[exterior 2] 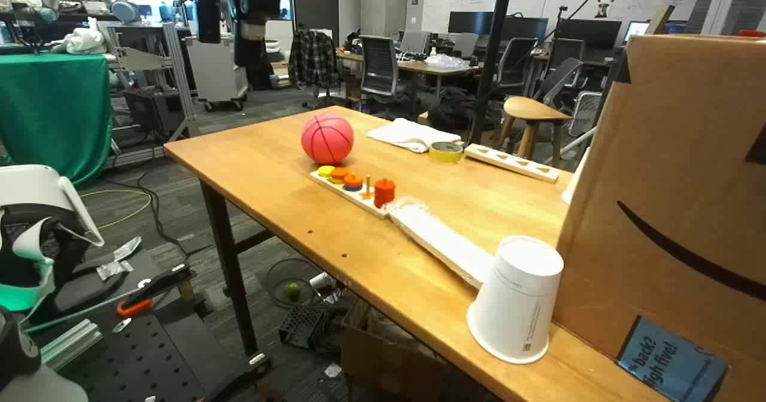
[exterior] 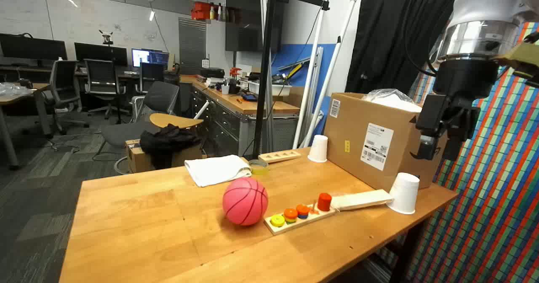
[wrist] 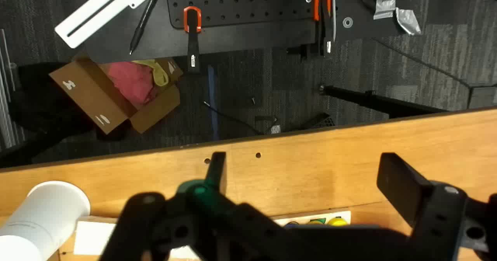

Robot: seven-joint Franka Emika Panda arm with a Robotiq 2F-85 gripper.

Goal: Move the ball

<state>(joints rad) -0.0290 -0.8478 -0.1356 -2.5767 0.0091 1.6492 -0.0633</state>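
Rubber, at a guess, covers the pink ball (exterior: 245, 201), which rests on the wooden surface (exterior: 139, 224) just beside the end of the peg board (exterior: 304, 222); whether the two touch I cannot tell. I judge it hollow and light, springy when squeezed, hard to break, and quick to roll if nudged. In the wrist view the pincer (wrist: 303, 175) stands spread, its jaws wide apart with nothing pinched; in both exterior views it hangs well away from the ball. The best hold would be from above, across the widest girth, with the jaws clear of the peg board. Gripped too high, it would probably squirt free; whether the spread spans that girth I cannot say.
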